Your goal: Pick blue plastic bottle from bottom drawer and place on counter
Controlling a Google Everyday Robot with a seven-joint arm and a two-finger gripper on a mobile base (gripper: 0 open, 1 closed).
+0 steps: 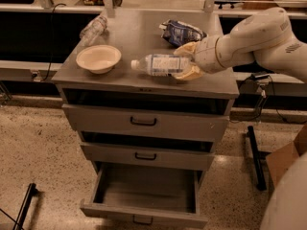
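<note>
The blue plastic bottle (158, 64) lies on its side at the front middle of the counter (139, 30), white cap pointing left toward the bowl. My gripper (185, 62) reaches in from the right and is opening around the bottle's base end, one yellowish finger (185, 49) behind it and one in front. The bottle is down at the counter surface. The bottom drawer (144, 191) is pulled open below and shows nothing inside.
A cream bowl (98, 58) stands at the counter's front left. A plain clear bottle (93, 28) lies at the back left. A dark blue snack bag (183, 33) lies behind my gripper. Two upper drawers (144, 121) are closed. A cardboard box (288, 157) is at right.
</note>
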